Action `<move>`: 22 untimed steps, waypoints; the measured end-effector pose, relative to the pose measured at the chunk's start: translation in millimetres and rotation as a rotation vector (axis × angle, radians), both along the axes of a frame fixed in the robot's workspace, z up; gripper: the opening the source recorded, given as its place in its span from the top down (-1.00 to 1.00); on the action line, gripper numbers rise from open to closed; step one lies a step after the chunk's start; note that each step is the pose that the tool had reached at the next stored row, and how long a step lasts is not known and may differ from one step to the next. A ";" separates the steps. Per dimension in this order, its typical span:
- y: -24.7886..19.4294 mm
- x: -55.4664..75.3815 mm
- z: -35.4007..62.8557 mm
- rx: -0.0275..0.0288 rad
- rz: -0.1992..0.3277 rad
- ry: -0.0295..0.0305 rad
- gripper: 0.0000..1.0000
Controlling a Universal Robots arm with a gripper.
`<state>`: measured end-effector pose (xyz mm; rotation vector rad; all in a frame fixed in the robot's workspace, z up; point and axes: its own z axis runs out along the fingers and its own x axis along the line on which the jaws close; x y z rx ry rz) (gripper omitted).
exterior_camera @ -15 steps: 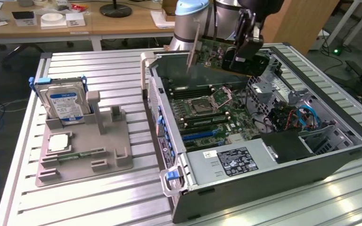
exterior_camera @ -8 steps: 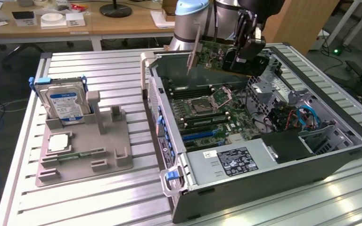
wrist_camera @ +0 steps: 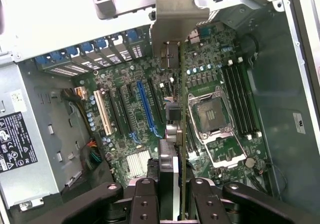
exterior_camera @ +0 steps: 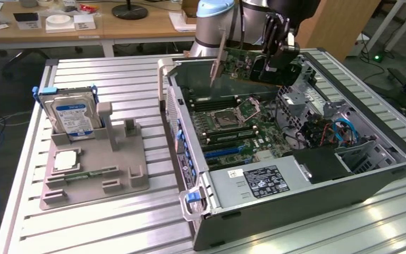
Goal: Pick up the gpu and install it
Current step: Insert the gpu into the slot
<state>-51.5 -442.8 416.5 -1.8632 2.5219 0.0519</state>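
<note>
The gpu (exterior_camera: pixel 240 64), a thin green circuit card with pale metal bracket, is clamped edge-on in the closed hand (wrist_camera: pixel 172 186), projecting ahead of it over the open grey computer case (exterior_camera: pixel 372 174); judged light, stiff, fragile, so grip across the black fan shroud.

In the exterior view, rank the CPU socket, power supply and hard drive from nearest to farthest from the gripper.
1. CPU socket, inside the case, under the gripper holding the gpu.
2. Power supply, at the case's near end.
3. Hard drive, outside, on the tray at the exterior view's left.
</note>
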 end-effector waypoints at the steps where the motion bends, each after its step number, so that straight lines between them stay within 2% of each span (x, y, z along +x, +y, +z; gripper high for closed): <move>1: 0.0 0.0 -0.1 -0.0012 0.000 0.0001 0.44; 16: 0.0 0.2 -0.2 -0.0021 0.001 0.0005 0.44; 22: 0.0 0.9 -0.6 -0.0021 0.058 0.0004 0.44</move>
